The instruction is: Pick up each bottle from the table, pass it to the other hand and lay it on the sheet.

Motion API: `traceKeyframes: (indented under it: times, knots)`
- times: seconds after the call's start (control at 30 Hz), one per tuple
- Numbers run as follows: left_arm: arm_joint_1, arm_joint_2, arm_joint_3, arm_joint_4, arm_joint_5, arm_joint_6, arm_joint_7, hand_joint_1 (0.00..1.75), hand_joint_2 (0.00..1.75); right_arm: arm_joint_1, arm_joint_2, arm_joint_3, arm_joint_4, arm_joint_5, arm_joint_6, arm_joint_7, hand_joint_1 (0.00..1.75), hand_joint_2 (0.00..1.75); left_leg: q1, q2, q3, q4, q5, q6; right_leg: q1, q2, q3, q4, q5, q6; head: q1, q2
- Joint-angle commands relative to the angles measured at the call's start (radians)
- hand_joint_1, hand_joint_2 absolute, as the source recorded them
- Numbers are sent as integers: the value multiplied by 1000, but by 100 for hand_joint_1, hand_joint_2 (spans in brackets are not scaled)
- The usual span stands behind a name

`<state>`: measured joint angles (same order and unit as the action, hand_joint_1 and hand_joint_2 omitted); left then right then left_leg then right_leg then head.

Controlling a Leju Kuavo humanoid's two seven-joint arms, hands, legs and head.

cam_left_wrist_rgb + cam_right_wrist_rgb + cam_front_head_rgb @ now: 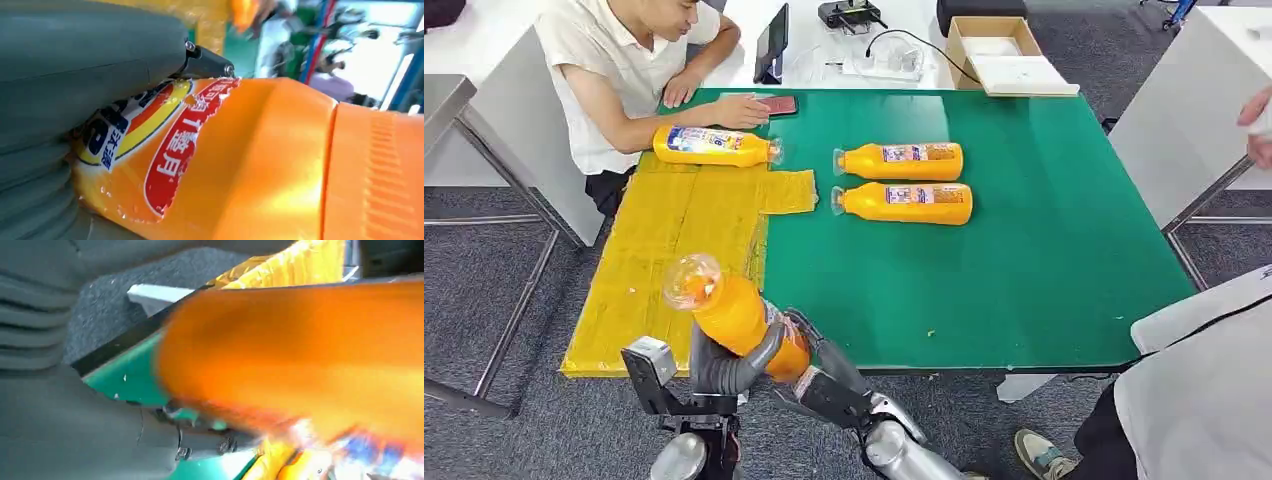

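The left hand (729,365) wraps its grey fingers around the body of an orange bottle (736,318) at the near edge of the table, holding it tilted with its clear cap toward the yellow sheet (674,240); the left wrist view shows the label pressed against the thumb. The right hand (819,375) lies against the bottle's lower end from the right, but whether its fingers grip there I cannot tell. Both silver arms come up from below, close together. On the sheet's far end lies one bottle (714,146), and two more bottles (902,181) lie side by side on the green table (1044,250). A seated person (629,70) leans on the far corner beside a phone (776,104).
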<state>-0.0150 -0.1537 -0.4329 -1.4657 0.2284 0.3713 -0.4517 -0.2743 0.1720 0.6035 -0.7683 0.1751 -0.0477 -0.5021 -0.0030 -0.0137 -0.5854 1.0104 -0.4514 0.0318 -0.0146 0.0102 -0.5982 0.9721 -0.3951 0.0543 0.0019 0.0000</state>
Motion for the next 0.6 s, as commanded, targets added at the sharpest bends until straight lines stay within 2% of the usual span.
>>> traceKeyframes:
  times: [0.03, 0.2, 0.27, 0.37, 0.43, 0.47, 0.5, 0.6]
  knots:
    - [-51, 64, 66, 43, -170, 152, 9, 175, 175, 55, -19, -94, -60, -5, -85, -34, 0, 0, 1, 1, 3, -1, -1, -2, 1, -1, 3, 0, -1, -2, 0, 0]
    - [-59, 96, 178, 100, -429, 300, 1, 175, 175, 183, -55, -296, -291, 10, -277, -82, 0, 0, 0, -2, 3, -2, 0, -2, 0, -3, 3, -1, -1, -2, 0, 0]
    - [-63, 76, 274, 137, -729, 327, 39, 175, 175, 218, -44, -434, -363, -19, -366, -94, 0, 0, 0, -2, 3, -2, 0, -2, 1, -4, 4, -1, -1, -2, 0, 0]
    - [-76, 79, 279, 160, -726, 327, 33, 175, 175, 222, -60, -457, -377, -18, -355, -92, 0, 0, 0, -1, 2, -1, 0, -1, 0, -2, 2, -1, -1, -1, 0, 0]
    - [-90, 49, 341, 192, -961, 327, 60, 175, 175, 220, -31, -517, -377, -24, -440, -130, 0, 0, 0, -2, 3, -1, 0, -2, 0, -3, 3, -1, -1, -2, 0, 0]
    - [-129, 43, 358, 257, -1150, 327, 99, 175, 175, 218, -26, -568, -391, -66, -445, -153, 0, 0, 0, -1, 2, -1, 0, -1, 0, -1, 2, 0, -1, -1, 0, 0]
    - [-168, 50, 339, 331, -1228, 327, 118, 175, 175, 219, -28, -589, -405, -75, -446, -168, 0, 0, 0, 0, 3, 0, -1, -2, 0, -1, 3, 0, -1, -2, 0, 0]
    - [-336, 78, 226, 657, -1312, 293, 221, 175, 175, 215, -10, -608, -426, -101, -385, -177, 0, 0, -2, -6, 3, -2, 2, -2, -1, -10, 4, -1, -1, -2, 0, 0]
